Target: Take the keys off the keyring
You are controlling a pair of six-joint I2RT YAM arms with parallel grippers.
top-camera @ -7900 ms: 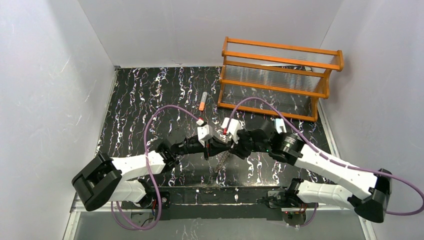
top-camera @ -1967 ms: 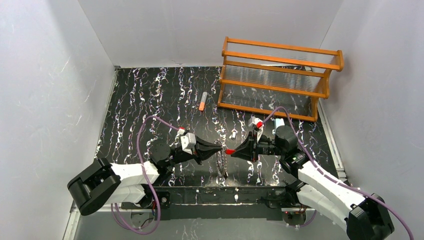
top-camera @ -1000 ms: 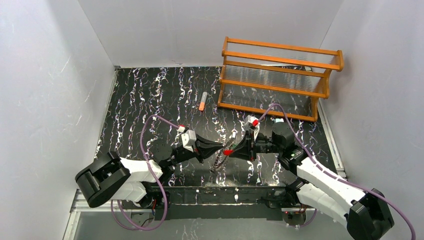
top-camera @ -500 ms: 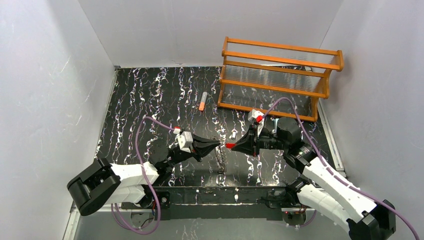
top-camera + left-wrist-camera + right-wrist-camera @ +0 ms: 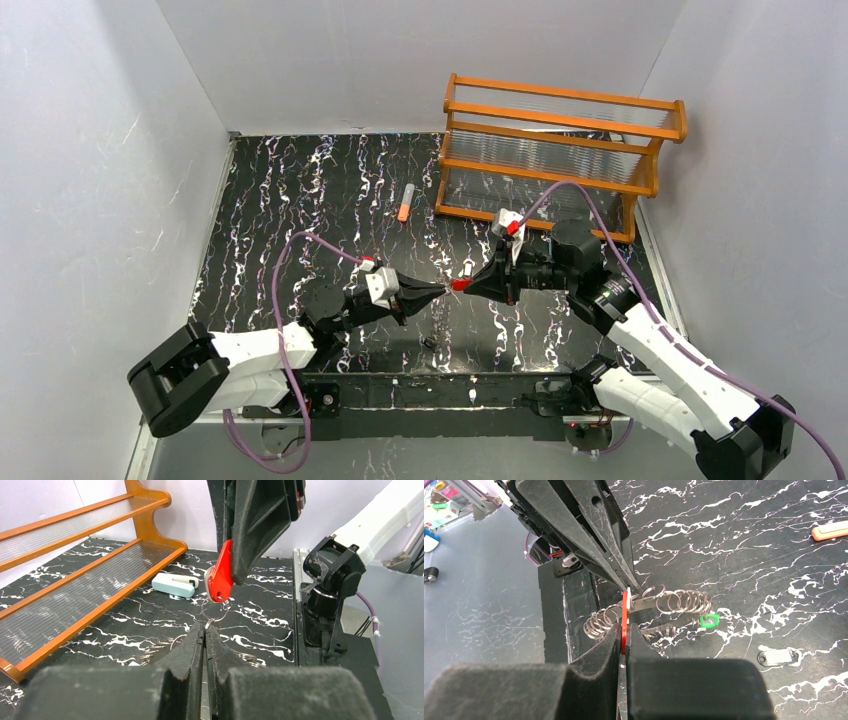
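- The right tool [image 5: 624, 630] is pressed onto the red key [image 5: 219, 580], which sits flat between its pads, with the tip pointing left.
- The left tool [image 5: 205, 627] is pinched on a thin wire loop [image 5: 215, 611] that hangs from that key's lower end. The two tips nearly meet above the near middle of the counter [image 5: 300, 200].
- Half a second ago the keyring dangled below the tips in the top view. Now it still hangs there, though faint, and a dark bit [image 5: 428, 343] lies on the counter nearer the bases.
- The right wrist view shows the keyring [image 5: 674, 601] as a stretched-out coil under the tips. It hangs from the loop.
- The green key [image 5: 709, 621] sits at the coil's far end, seemingly threaded on.
- The dark-and-white key [image 5: 777, 656] lies alone on the counter, beyond the coil and apart from it, so it is likely already off.
- The pull has not yet freed the red key from the coil. Once it is free, the red key needs setting down and only the green one is left.
- The thin wire is pinched at the very fingertips and may slip.
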